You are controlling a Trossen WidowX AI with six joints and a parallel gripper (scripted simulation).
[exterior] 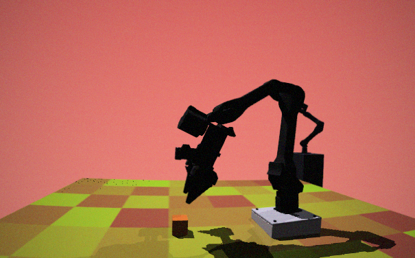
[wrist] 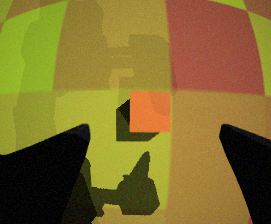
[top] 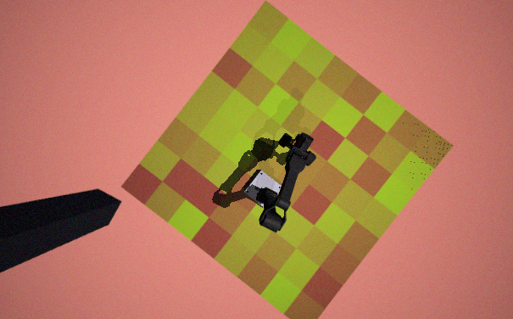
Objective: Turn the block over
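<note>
Block [top: 296, 143] in top view mostly hidden beneath the gripper [top: 301, 146].
</note>
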